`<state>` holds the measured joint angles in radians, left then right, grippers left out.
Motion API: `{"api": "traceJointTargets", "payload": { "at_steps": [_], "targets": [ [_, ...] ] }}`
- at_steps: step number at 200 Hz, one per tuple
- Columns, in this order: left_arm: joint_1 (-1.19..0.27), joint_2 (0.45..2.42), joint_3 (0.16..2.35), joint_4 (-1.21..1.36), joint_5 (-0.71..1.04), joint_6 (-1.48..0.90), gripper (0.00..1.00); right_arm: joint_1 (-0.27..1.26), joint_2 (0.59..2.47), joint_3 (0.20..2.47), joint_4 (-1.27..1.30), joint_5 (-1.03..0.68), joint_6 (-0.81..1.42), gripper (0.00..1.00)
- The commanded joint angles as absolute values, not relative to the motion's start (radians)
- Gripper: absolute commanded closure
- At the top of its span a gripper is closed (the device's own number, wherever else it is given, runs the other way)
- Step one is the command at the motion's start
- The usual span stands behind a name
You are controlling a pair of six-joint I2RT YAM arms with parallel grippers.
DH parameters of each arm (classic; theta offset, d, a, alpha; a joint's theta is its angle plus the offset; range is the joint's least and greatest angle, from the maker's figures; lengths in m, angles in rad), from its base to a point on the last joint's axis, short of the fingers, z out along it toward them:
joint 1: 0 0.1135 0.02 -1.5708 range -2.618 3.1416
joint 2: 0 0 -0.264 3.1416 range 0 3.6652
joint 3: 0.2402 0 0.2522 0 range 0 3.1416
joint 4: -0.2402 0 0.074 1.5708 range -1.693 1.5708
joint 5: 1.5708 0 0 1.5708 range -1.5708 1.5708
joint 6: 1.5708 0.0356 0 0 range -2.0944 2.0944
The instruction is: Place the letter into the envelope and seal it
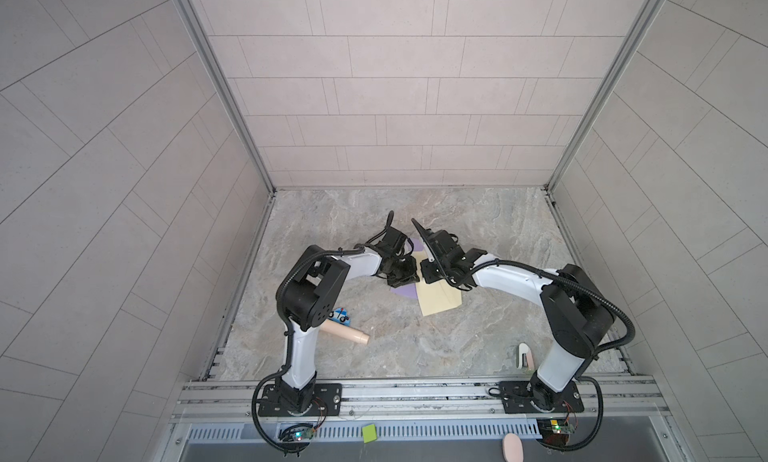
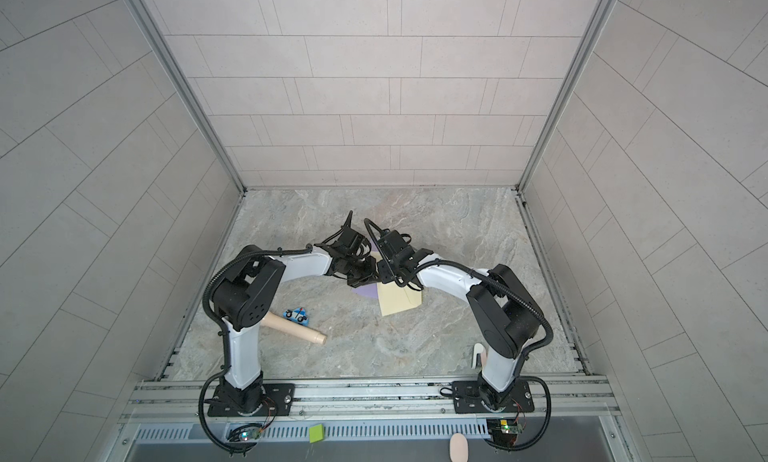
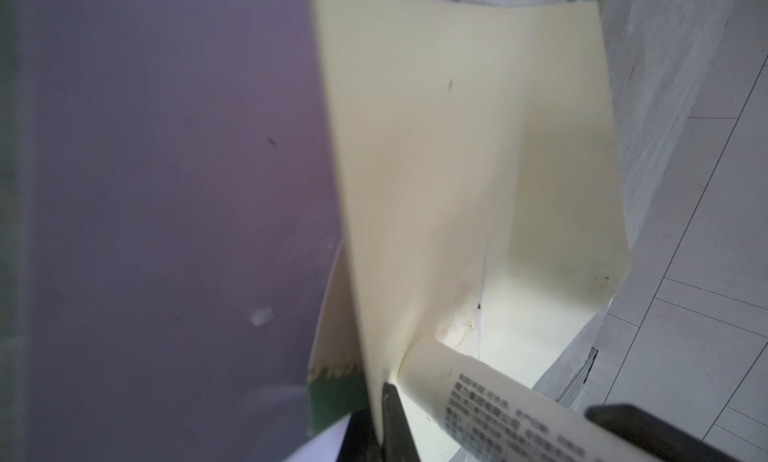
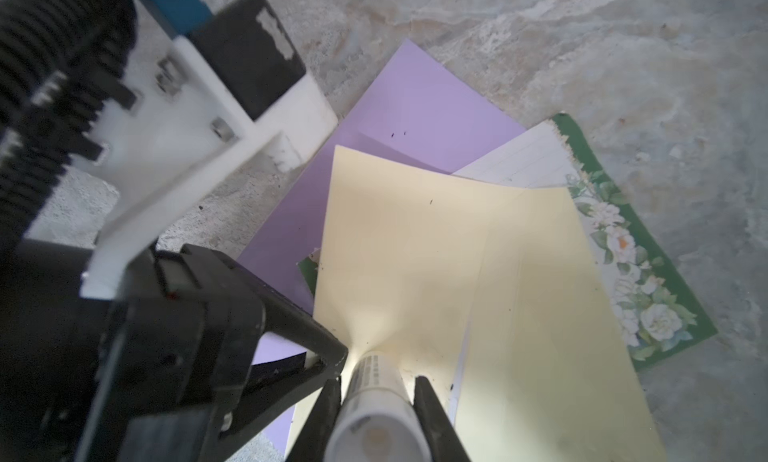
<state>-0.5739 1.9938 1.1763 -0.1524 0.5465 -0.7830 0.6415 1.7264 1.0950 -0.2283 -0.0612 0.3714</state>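
**Two grippers meet at the left edge of the envelope**

The left gripper [image 1: 403, 275] is clamped fully closed on an edge of the cream envelope [image 4: 457, 272]. It lifts that paper off the table [image 1: 415, 347] at mid-scene, just right of centre. I judge the lift is there to keep the surface taut and clear for gluing.

The right gripper [image 4: 376, 393] has its jaws narrowed to a tube's width around a white glue stick [image 3: 490, 393]. The stick's tip presses on the raised paper right beside the left pinch, where the sheet has most support.

The letter [image 4: 523, 160], lined paper with a green floral border, lies flat under the envelope and shows past two of its edges. Whether it sits inside a pocket I cannot tell.

A purple sheet [image 4: 415, 102] lies beneath both and shows to the left and far side of the envelope. Sealing looks begun, but the flap is not yet folded down.
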Motion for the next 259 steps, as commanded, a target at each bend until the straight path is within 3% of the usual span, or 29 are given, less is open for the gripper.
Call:
{"api": "traceJointTargets", "payload": {
  "at_steps": [1, 42, 78, 111, 140, 182, 229, 259],
  "targets": [
    [-0.582, 2.021, 1.181, -0.209, 0.508, -0.764, 1.00, 0.647, 1.742, 1.074, -0.247, -0.026, 0.383, 1.00],
    [-0.582, 2.018, 1.174, -0.209, 0.498, -0.764, 1.00, 0.632, 1.743, 1.054, -0.293, 0.136, 0.392, 1.00],
    [-0.584, 2.019, 1.168, -0.210, 0.502, -0.759, 1.00, 0.607, 1.752, 1.062, -0.303, 0.146, 0.401, 1.00],
    [-0.584, 2.017, 1.163, -0.213, 0.496, -0.758, 1.00, 0.607, 1.741, 1.081, -0.308, 0.105, 0.401, 1.00],
    [-0.584, 2.018, 1.166, -0.213, 0.492, -0.760, 1.00, 0.577, 1.616, 1.090, -0.299, 0.012, 0.419, 1.00],
    [-0.583, 2.027, 1.173, -0.216, 0.499, -0.755, 1.00, 0.395, 1.441, 1.129, -0.422, -0.072, 0.497, 1.00],
    [-0.583, 2.031, 1.181, -0.218, 0.502, -0.746, 1.00, 0.210, 1.579, 1.289, -0.891, -0.123, 0.431, 1.00],
    [-0.583, 2.034, 1.192, -0.227, 0.503, -0.736, 1.00, 0.194, 1.681, 1.247, -0.886, -0.172, 0.436, 1.00]
  ]
}}
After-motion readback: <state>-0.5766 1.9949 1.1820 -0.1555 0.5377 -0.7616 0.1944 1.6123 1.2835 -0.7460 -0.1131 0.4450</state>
